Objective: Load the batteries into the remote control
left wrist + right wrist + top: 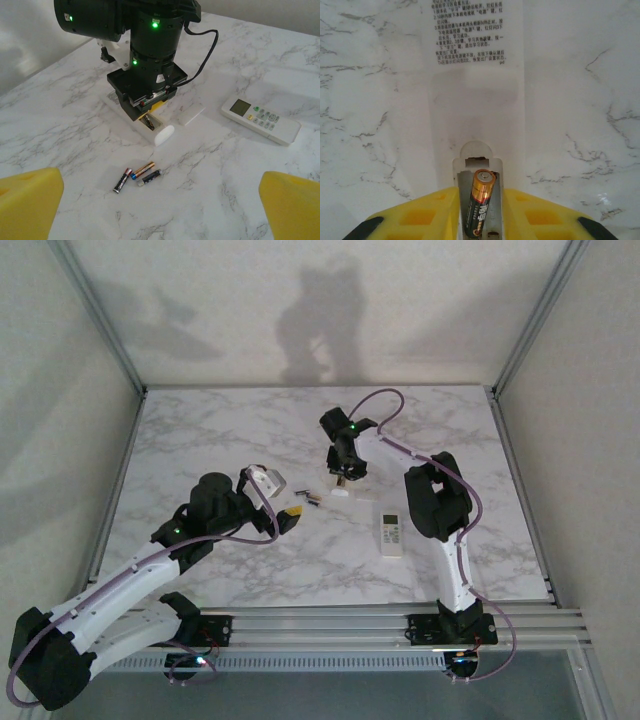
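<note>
Table: white marble, carries everything below.
Left gripper: spread as wide as can be, yellow fingers at the two lower corners of its wrist view, holds nothing, touches nothing, hangs above bare marble.
Right gripper: points straight down, jaws parted only a little, clasps nothing (a thin white strip shows inside each pad).
Open remote: lies face down mid-table under the right gripper, printed label up, battery bay uncovered at one end.
Second remote: lies face up, screen and buttons showing, apart to the right.
Cover: small white slab, flat on the marble between the two remotes.
Loose batteries: three, bunched together on the table, near the open remote, on the left arm's side.
Seated battery: lies lengthwise in the bay, between the right gripper's yellow fingers, clear of both.
</note>
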Tool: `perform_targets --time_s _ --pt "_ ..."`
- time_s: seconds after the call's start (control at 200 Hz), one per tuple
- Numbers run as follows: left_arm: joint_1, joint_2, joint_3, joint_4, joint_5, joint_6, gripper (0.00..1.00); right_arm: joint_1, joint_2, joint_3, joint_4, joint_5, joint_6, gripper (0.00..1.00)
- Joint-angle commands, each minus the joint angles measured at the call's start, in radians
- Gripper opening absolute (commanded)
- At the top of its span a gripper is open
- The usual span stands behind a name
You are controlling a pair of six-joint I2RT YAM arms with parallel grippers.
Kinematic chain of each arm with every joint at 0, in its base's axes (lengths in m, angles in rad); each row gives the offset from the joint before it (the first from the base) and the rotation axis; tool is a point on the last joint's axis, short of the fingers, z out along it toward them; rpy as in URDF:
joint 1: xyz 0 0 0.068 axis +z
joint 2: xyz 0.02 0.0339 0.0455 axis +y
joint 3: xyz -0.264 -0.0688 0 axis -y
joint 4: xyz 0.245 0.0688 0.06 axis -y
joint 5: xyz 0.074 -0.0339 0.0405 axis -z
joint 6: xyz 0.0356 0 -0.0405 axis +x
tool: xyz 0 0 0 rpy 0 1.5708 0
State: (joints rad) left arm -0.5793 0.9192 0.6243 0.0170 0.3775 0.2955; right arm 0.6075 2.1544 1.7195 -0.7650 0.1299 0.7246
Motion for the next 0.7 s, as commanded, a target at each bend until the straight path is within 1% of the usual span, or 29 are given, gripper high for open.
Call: perform_targets --time_s 0.0,0.06,0.215,0.25,0.491,0.696 --pt "0.002 -0.001 0.02 -0.015 -0.006 0.0 0.99 0.003 -0.031 0.045 -0.058 0.039 -0.027 0.28" --pt "0.004 -0.001 0.02 -0.015 -0.007 0.0 0.99 -0.005 -0.028 0.048 -0.059 0.06 -0.038 0.27" --pt "0.003 0.001 0.019 -0.017 -0.009 0.0 0.99 -0.017 -0.005 0.057 -0.035 0.044 -0.07 0.17" --pt "0.004 0.002 0.02 -0.017 -0.008 0.001 0.99 -0.018 0.0 0.061 -0.033 0.036 -0.073 0.15" --pt "0.003 0.003 0.022 -0.02 -0.013 0.004 0.99 -0.018 0.026 0.068 -0.028 0.037 -0.072 0.17" --pt "0.003 0.007 0.022 -0.019 -0.012 0.003 0.99 -0.017 0.027 0.046 -0.012 0.018 -0.069 0.15"
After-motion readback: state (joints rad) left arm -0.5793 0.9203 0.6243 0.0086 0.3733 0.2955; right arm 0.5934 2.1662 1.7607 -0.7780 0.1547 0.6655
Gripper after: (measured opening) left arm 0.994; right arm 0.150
